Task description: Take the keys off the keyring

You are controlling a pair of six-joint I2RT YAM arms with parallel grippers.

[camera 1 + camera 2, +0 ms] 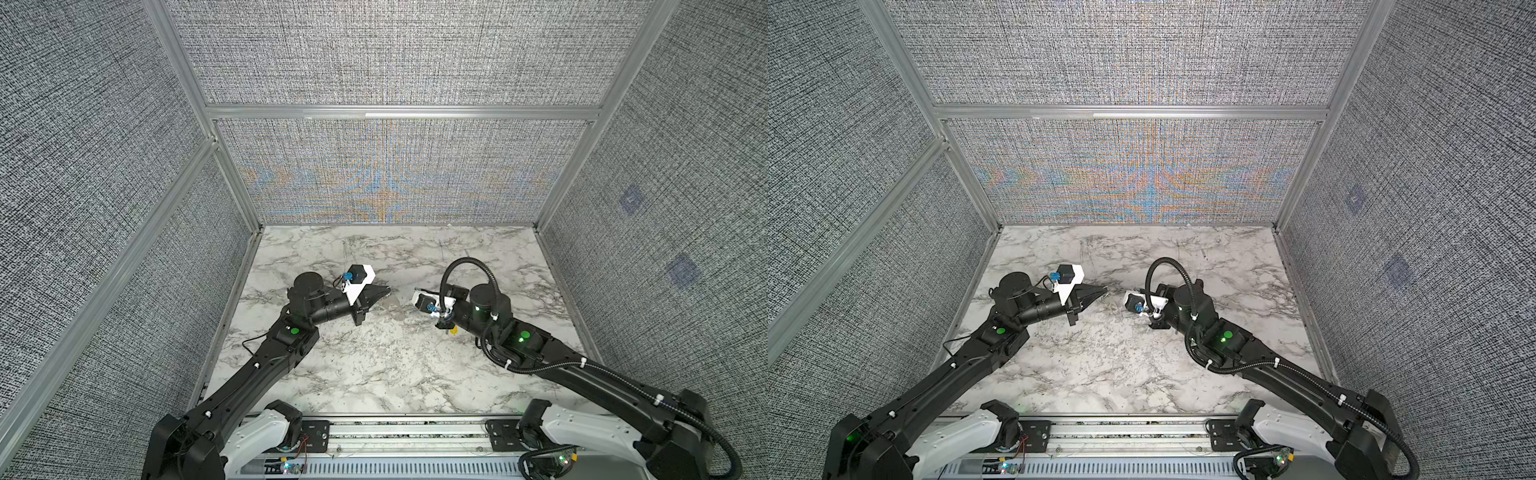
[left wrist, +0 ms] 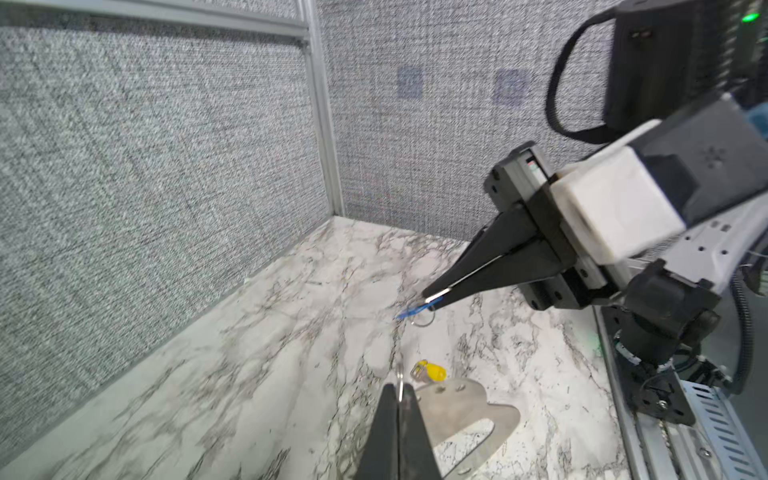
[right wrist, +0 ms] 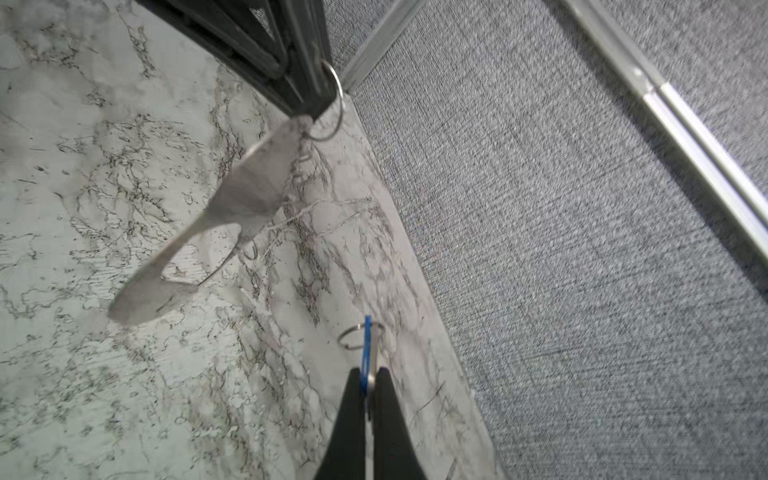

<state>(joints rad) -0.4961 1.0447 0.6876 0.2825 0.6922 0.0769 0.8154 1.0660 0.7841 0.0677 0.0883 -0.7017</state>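
The keyring (image 3: 249, 187), a flat grey metal loop, hangs off the table from a small wire ring (image 3: 334, 99). My left gripper (image 2: 399, 388) is shut on that wire ring. In a top view the left gripper (image 1: 387, 291) is left of centre, with the keyring (image 1: 395, 309) just below its tips. My right gripper (image 3: 370, 374) is shut on the blue key (image 3: 366, 345), which carries its own small ring (image 3: 353, 334) and is apart from the keyring. The yellow key (image 2: 430, 371) lies loose on the marble table; in a top view the yellow key (image 1: 454, 330) shows beside the right wrist.
The marble table (image 1: 374, 374) is walled in by grey fabric panels (image 1: 386, 174) at the back and on both sides. An aluminium rail (image 1: 407, 432) runs along the front edge. The two arms face each other near the table's middle.
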